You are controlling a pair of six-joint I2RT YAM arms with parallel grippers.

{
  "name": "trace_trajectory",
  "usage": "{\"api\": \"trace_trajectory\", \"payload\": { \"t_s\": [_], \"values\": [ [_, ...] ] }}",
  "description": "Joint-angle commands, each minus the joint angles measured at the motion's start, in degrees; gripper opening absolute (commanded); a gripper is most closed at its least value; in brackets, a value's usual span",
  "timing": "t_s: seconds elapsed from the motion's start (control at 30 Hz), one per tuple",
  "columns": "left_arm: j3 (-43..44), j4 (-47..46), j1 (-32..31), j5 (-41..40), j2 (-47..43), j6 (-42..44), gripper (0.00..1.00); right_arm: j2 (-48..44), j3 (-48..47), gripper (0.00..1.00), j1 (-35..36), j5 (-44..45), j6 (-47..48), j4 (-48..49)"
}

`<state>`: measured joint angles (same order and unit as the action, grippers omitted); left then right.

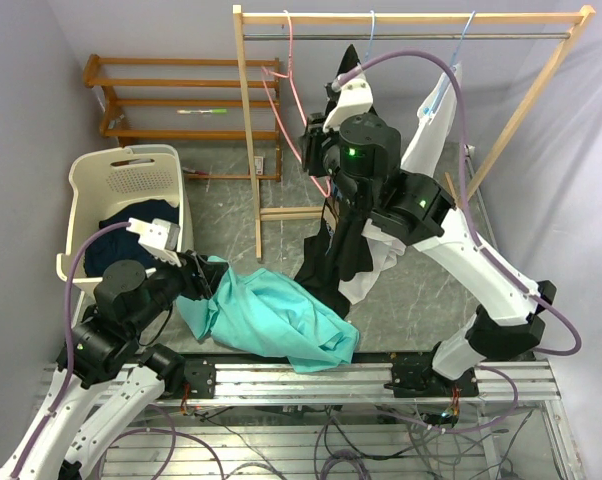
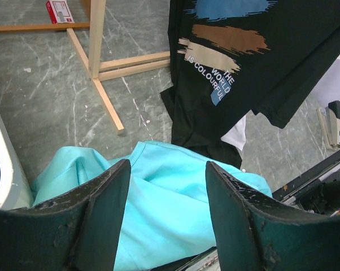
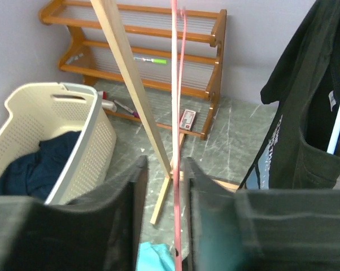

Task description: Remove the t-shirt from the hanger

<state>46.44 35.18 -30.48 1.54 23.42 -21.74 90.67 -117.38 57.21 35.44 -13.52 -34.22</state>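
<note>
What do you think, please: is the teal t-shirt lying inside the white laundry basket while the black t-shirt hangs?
Not inside: the top external view shows the teal t-shirt on the grey surface beside the white laundry basket. The black t-shirt does hang.

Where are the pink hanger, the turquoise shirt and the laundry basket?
pink hanger (image 3: 174, 169), right wrist view, on its long wire strand.
turquoise shirt (image 1: 276, 320), top external view, middle of the crumpled cloth.
laundry basket (image 1: 131, 182), top external view, its perforated back wall.
</note>
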Motion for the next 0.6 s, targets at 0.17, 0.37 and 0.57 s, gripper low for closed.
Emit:
{"api": "trace_trajectory", "payload": {
  "t_s": [0.17,0.37,0.57],
  "values": [
    [0.7,-1.9,-0.3,0.7,-0.1,-0.1,0.67,-11.2,10.2,0.90,-0.1,-5.9,-3.2,1.2],
    [0.7,-1.6,-0.3,0.0,0.2,-0.3,0.68,-29.8,28.5,1.00,-0.2,-22.0,-6.3,3.9],
    [1.8,-1.5,-0.3,2.2,4.6,-1.3,0.67,-43.9,43.6,1.00,-0.2,-41.0,-8.1,-2.3]
  ]
}}
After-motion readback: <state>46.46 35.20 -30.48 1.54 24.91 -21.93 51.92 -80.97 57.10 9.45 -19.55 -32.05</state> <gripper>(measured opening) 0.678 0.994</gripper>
